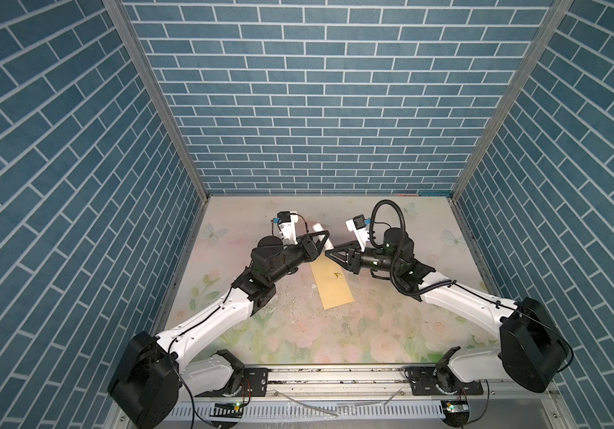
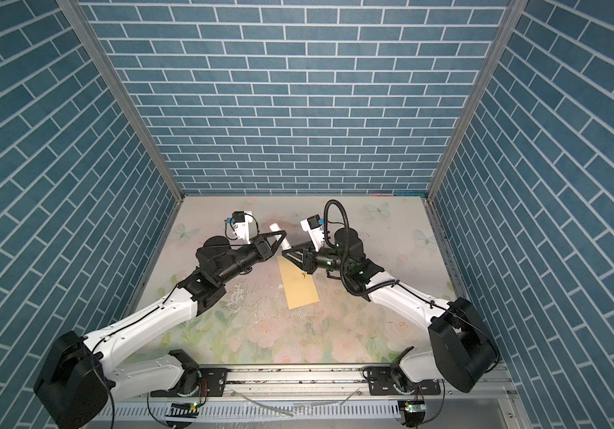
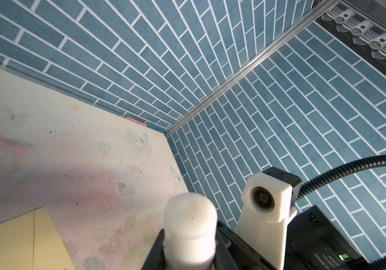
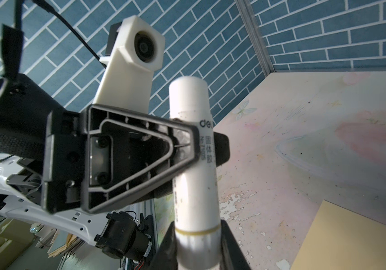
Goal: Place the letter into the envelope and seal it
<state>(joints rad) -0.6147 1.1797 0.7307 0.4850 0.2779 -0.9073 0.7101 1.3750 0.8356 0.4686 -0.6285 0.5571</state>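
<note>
The mustard-yellow envelope (image 1: pixel 333 288) (image 2: pixel 299 289) lies flat on the table, just in front of both grippers; its corners show in the wrist views (image 3: pixel 12 240) (image 4: pixel 355 236). The letter is out of view. A white glue stick (image 1: pixel 321 227) (image 2: pixel 275 227) (image 3: pixel 190 224) (image 4: pixel 193 163) hangs in the air above the envelope's far end. My left gripper (image 1: pixel 325 238) (image 2: pixel 283 237) (image 3: pixel 189 250) is shut on its middle. My right gripper (image 1: pixel 329 253) (image 2: pixel 286 254) (image 4: pixel 199 245) is shut on its lower end, the jaws touching both sides.
The floral table top (image 1: pixel 372 327) carries white flecks and worn patches near the envelope. Blue brick walls (image 1: pixel 316 111) close in the back and both sides. The two arms meet at the table's middle, wrist cameras facing each other.
</note>
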